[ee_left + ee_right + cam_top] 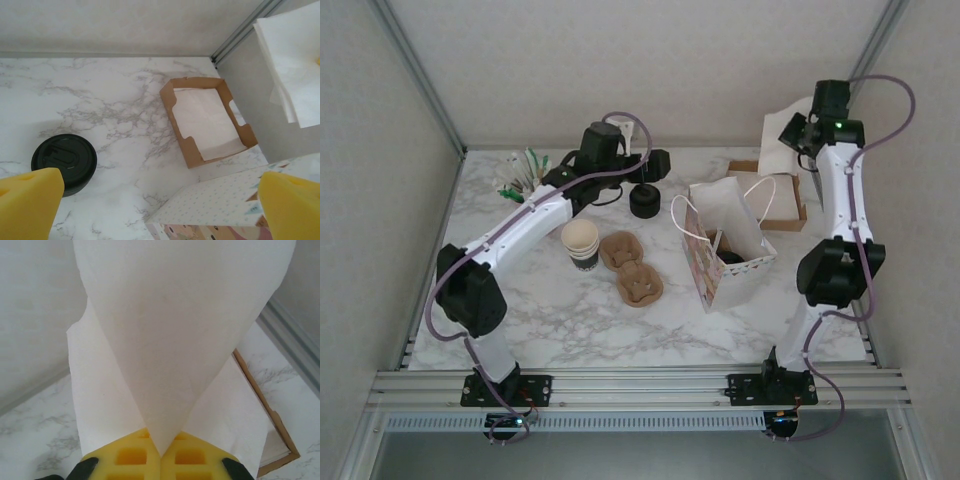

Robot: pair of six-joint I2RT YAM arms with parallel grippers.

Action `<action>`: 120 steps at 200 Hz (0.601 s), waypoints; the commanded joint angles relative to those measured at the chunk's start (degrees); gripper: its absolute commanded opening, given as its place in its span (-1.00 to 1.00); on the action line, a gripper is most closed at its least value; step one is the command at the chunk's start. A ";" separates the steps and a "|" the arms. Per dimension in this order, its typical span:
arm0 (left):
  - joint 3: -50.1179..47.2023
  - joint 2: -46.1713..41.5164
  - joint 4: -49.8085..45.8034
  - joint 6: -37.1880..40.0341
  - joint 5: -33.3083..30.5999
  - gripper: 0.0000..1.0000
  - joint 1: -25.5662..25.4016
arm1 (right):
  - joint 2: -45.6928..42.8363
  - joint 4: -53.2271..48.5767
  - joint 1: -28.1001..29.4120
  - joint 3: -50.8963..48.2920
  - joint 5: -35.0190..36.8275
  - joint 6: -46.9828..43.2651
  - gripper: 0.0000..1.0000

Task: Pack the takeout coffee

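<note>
**A:** Where was the takeout coffee [728, 258] at that point?

**B:** As far as the top view let me tell, it was down inside the paper bag [708, 275]. A dark round shape sat on the bag's floor and I took it for the lidded cup, though it was too shadowed to be sure. The squat pile of black lids [645, 200] stood apart, behind and to the left of the bag.

**A:** And the pincers?

**B:** The right gripper [161, 452] was pinched together on a white napkin [170, 330] that hung past its yellow fingertips. It was raised over the cardboard tray [801, 205] at the back right. The left gripper [160, 210] stood wide apart with nothing between its pads, high over the marble beside the lid pile.

**A:** So which way did the bag lie from the napkin?

**B:** Toward the near edge, to the robot's left of the right gripper, and lower. The bag stood upright with its mouth open to the ceiling. The mouth's longer side ran roughly from the back of the table toward the front.

**A:** Which arm was closer?

**B:** The left looked a shade nearer, with the bag's rim at the bottom of its wrist view. But the right one carried the napkin, so I judged the drop into the mouth was its job.
</note>
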 commanded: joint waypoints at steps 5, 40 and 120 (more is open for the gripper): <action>-2.17 -4.66 3.85 -0.15 -1.89 0.99 -1.03 | -5.49 1.16 -0.38 -1.28 1.03 0.31 -1.00; -4.05 -7.95 4.73 0.76 -3.39 0.99 -2.83 | -11.12 0.91 -0.34 -2.36 -0.60 0.38 -1.00; -9.13 -17.26 6.34 2.31 -5.86 0.99 -6.28 | -23.73 -0.89 -0.26 -4.75 -12.46 1.45 -1.00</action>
